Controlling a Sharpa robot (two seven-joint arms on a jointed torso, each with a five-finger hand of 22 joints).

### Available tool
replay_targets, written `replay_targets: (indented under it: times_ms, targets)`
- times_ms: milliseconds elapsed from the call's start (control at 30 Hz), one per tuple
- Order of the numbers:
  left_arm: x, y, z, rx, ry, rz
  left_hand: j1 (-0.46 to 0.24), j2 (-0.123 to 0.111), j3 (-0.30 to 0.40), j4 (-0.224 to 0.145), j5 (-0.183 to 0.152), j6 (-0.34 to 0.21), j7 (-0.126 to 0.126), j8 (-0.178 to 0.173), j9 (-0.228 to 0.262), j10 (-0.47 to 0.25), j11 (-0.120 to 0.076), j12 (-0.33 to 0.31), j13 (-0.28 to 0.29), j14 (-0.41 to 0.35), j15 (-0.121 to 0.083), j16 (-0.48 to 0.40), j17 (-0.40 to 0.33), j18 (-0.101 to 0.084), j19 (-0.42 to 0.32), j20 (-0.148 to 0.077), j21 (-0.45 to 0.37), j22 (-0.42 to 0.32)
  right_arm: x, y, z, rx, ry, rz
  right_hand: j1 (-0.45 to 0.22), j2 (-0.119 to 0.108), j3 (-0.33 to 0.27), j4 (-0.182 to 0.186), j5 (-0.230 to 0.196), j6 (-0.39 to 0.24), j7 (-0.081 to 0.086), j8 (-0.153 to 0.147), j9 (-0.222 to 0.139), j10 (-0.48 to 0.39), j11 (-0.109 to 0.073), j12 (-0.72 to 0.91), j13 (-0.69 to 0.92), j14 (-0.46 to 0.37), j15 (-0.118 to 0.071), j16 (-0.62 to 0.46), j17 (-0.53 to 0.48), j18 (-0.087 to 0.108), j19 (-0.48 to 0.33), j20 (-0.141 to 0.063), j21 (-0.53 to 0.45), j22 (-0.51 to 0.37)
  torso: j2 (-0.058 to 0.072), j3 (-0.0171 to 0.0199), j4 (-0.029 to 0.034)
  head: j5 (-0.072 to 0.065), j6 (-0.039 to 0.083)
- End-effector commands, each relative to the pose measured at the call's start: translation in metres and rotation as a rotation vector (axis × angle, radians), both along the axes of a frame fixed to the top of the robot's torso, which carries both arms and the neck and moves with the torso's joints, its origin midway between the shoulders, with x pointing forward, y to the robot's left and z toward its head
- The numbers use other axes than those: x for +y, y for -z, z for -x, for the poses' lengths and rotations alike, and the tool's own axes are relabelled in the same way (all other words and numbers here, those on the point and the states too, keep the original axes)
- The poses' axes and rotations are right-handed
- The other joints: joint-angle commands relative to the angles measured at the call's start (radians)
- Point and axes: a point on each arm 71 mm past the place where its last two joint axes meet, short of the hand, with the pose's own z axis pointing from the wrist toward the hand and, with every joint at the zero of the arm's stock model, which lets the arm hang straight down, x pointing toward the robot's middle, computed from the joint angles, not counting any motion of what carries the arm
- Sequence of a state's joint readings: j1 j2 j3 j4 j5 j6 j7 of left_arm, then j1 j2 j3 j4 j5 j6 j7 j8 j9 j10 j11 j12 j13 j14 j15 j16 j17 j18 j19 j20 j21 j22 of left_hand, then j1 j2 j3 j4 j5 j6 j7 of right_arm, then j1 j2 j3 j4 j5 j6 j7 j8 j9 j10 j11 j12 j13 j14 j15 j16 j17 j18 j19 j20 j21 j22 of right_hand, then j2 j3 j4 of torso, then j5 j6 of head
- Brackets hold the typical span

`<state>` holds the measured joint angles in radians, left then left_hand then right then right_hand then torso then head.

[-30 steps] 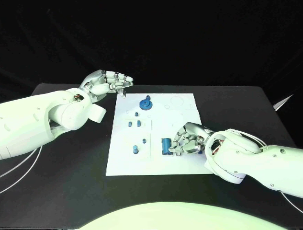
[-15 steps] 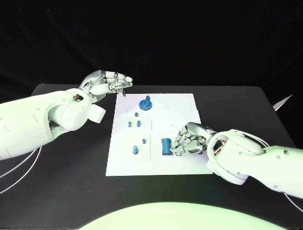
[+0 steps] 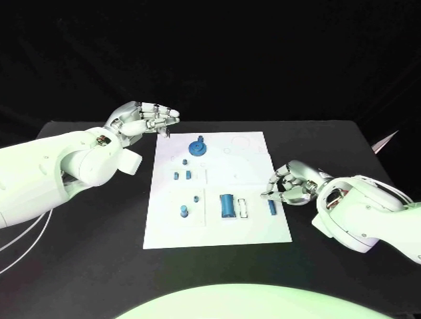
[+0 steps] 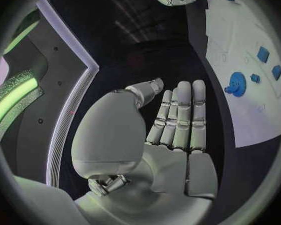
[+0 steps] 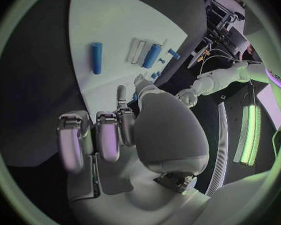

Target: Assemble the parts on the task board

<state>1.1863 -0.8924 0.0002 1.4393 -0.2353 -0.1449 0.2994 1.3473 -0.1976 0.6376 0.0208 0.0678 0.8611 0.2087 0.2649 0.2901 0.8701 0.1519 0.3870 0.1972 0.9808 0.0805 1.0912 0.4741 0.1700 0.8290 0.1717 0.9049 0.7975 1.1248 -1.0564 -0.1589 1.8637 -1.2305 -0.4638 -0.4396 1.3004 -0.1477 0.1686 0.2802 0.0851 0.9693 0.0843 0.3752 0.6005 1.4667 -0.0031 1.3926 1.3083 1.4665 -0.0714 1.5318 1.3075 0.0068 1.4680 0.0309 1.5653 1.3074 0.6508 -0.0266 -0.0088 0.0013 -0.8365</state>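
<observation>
Presently the white rectangular task board lies in the middle of the black table, with the small blue parts spread over it. The blue toothed gear sits near the far edge; a thick blue cylinder lies in the near half, beside an open slot; a slim blue pin lies flat near the board's right edge. Two small blue pegs and a short blue stud stand on the left half. The right hand hovers at the right edge of the board, fingers curled with tips just beside the slim pin; whether they touch it I cannot tell, and nothing appears held. The left hand hangs off the board's far left corner, fingers nearly straight and holding nothing. My reading: the step in hand is picking up the slim pin. The next move calls for a fine pinch on a thin piece lying flat, then turning it to match its seat on the board.
</observation>
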Motion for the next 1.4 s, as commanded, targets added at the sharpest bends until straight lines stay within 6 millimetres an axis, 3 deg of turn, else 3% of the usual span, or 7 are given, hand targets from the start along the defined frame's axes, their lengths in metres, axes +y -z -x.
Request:
replay_targets:
  times_ms: [33, 133, 267, 467, 867, 1400]
  targets:
    - [-0.002, -0.002, 0.0, -0.01, 0.012, 0.016, -0.006, -0.001, -0.002, 0.005, 0.003, -0.01, 0.0, 0.006, -0.001, -0.005, 0.0, 0.006, -0.001, -0.005, -0.002, 0.006, -0.001, 0.014, 0.002, 0.005, -0.003, -0.001, -0.01, 0.0, -0.001, -0.03, -0.01, 0.034, -0.001, -0.013, -0.001, 0.007, -0.005, -0.007, 0.0, -0.006, -0.001, 0.025, 0.008, -0.005, 0.155, 0.085, 0.007, 0.001, 0.163, -0.007, 0.103, 0.006, 0.006, 0.263, 0.002, 0.0013, 0.0015, -0.012, 0.002]
    - [-0.003, -0.001, 0.0, -0.01, 0.013, 0.016, -0.006, -0.002, -0.003, 0.005, 0.003, -0.01, 0.0, 0.006, -0.001, -0.005, 0.0, 0.007, -0.001, -0.006, -0.001, 0.007, -0.001, 0.014, 0.002, 0.005, -0.005, -0.002, -0.017, 0.003, 0.0, -0.026, -0.003, 0.061, -0.003, -0.014, -0.001, 0.007, -0.005, -0.006, 0.0, -0.007, -0.001, 0.026, 0.008, -0.004, 0.156, 0.085, 0.008, 0.001, 0.164, -0.007, 0.103, 0.006, 0.006, 0.263, 0.001, 0.0, 0.0014, -0.012, 0.002]
    - [-0.003, -0.001, 0.0, -0.01, 0.014, 0.016, -0.006, -0.002, -0.003, 0.005, 0.003, -0.01, 0.0, 0.006, -0.001, -0.005, 0.0, 0.007, -0.001, -0.006, -0.001, 0.007, -0.001, 0.014, 0.002, 0.005, -0.005, -0.002, -0.021, 0.015, 0.003, 0.001, 0.008, 0.093, -0.009, -0.015, -0.003, 0.009, -0.005, -0.003, 0.0, -0.008, -0.002, 0.024, 0.009, -0.007, 0.155, 0.085, 0.009, 0.002, 0.166, -0.007, 0.103, 0.008, 0.006, 0.263, 0.002, 0.0009, 0.0018, -0.01, 0.002]
    - [-0.003, -0.001, 0.0, -0.009, 0.014, 0.016, -0.006, -0.002, -0.003, 0.005, 0.003, -0.01, 0.0, 0.006, -0.001, -0.005, 0.0, 0.007, -0.001, -0.006, -0.001, 0.007, -0.001, 0.014, 0.002, 0.005, -0.005, -0.002, -0.02, 0.026, 0.005, 0.038, 0.024, 0.122, -0.045, -0.024, -0.017, 0.011, -0.005, 0.014, -0.002, -0.009, 0.0, 0.023, 0.008, -0.009, 0.155, 0.085, 0.01, 0.001, 0.165, -0.007, 0.103, 0.011, 0.006, 0.263, 0.002, 0.0001, 0.0047, -0.009, 0.0]
    - [-0.002, -0.001, 0.0, -0.007, 0.012, 0.014, -0.006, -0.002, -0.003, 0.005, 0.003, -0.01, 0.0, 0.006, -0.001, -0.005, 0.0, 0.007, -0.001, -0.006, -0.001, 0.007, -0.001, 0.014, 0.002, 0.005, -0.005, -0.002, -0.017, 0.038, 0.006, 0.07, 0.02, 0.165, -0.063, -0.025, -0.024, 0.011, -0.004, 0.024, -0.005, -0.007, 0.002, 0.023, 0.006, -0.01, 0.154, 0.085, 0.008, 0.001, 0.164, -0.007, 0.103, 0.011, 0.006, 0.263, 0.002, -0.0005, 0.0034, -0.004, -0.005]
    - [-0.001, -0.001, 0.001, -0.004, 0.013, 0.013, -0.007, -0.002, -0.004, 0.007, 0.003, -0.011, 0.0, 0.008, -0.001, -0.005, 0.0, 0.01, -0.001, -0.007, -0.001, 0.008, -0.001, 0.014, 0.002, 0.005, -0.008, -0.004, -0.006, 0.049, 0.006, 0.072, -0.04, 0.26, 0.034, -0.025, 0.021, -0.018, -0.003, 0.044, -0.018, 0.0, 0.011, 0.024, -0.006, -0.011, 0.156, 0.085, -0.002, 0.002, 0.168, -0.007, 0.103, 0.003, 0.006, 0.263, 0.002, -0.0007, 0.0029, -0.002, -0.007]
